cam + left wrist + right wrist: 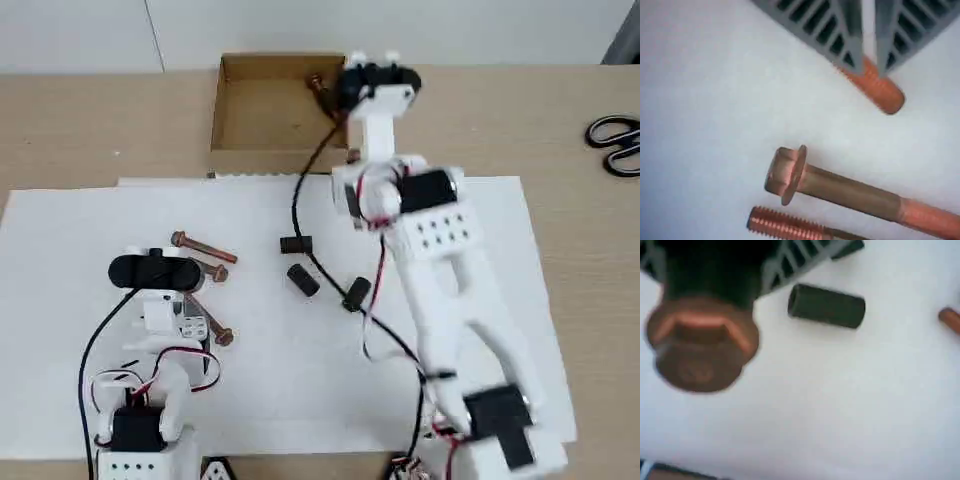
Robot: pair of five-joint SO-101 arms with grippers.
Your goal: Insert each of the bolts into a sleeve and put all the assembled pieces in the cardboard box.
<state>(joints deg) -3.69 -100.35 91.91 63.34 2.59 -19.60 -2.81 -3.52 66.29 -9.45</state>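
Note:
My right gripper (335, 98) is over the right edge of the cardboard box (216, 110), shut on a copper bolt (318, 88) with a black sleeve on its shank. In the right wrist view the bolt's head (702, 347) faces the camera, with the sleeve (715, 277) behind it. My left gripper (867, 60) is low over the white paper, nearly shut above the threaded end of a bolt (880, 92). Two more bolts (840, 187) (785, 225) lie beside it. Three loose black sleeves (296, 243) (303, 280) (357, 293) lie mid-paper.
A white paper sheet (270, 380) covers the table's middle. Scissors (615, 140) lie at the far right. Black cables (300, 200) trail across the paper past the sleeves. Two loose sleeves lie on the paper in the right wrist view.

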